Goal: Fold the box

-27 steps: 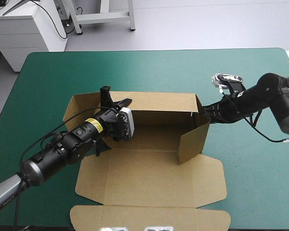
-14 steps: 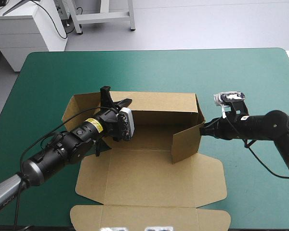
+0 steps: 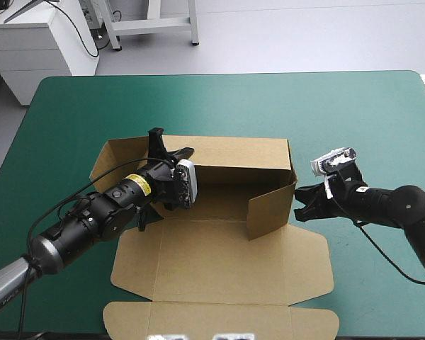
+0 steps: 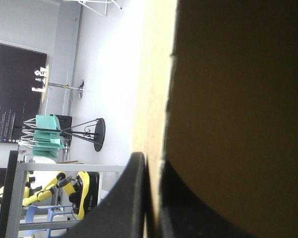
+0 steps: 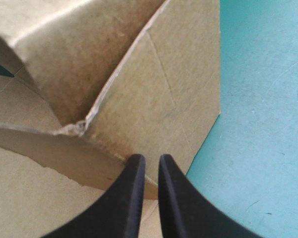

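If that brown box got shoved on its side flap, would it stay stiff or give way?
It would probably hinge at its creases: the side flap stands angled inward, yet its lid panel lies flat. The box seems thin and light, so it might slide on the teal-green cover unless pinned, as the left end effector clamps its back wall.

Wide open teal-green surface (image 3: pixel 219 103) beyond the box (image 3: pixel 227 248); blocked within by raised walls and the left end effector (image 3: pixel 168 145).
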Action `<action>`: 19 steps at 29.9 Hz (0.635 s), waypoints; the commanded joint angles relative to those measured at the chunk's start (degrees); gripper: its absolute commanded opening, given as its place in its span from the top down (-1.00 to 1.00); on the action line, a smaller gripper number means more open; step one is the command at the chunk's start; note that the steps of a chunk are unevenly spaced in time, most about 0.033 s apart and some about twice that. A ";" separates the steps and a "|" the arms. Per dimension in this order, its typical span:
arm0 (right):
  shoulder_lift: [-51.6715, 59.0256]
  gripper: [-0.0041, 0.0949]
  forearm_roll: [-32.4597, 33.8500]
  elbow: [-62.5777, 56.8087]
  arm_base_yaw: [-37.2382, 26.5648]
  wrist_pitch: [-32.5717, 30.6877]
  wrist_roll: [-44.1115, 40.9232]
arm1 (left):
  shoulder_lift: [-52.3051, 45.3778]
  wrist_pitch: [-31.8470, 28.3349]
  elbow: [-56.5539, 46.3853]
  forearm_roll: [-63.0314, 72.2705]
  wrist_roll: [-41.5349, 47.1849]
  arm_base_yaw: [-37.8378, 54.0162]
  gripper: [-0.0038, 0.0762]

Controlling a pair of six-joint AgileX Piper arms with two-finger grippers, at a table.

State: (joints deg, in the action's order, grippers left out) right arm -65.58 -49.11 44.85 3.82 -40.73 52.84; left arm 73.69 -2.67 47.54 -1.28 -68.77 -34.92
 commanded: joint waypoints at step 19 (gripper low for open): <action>-2.44 -0.54 -7.29 1.53 4.90 3.23 12.54 | 1.21 7.23 0.83 1.28 0.89 -1.14 0.90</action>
State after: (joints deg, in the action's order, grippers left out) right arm -68.19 -53.45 44.83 7.38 -41.30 65.32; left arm 74.88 -1.98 48.21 -1.30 -68.98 -35.17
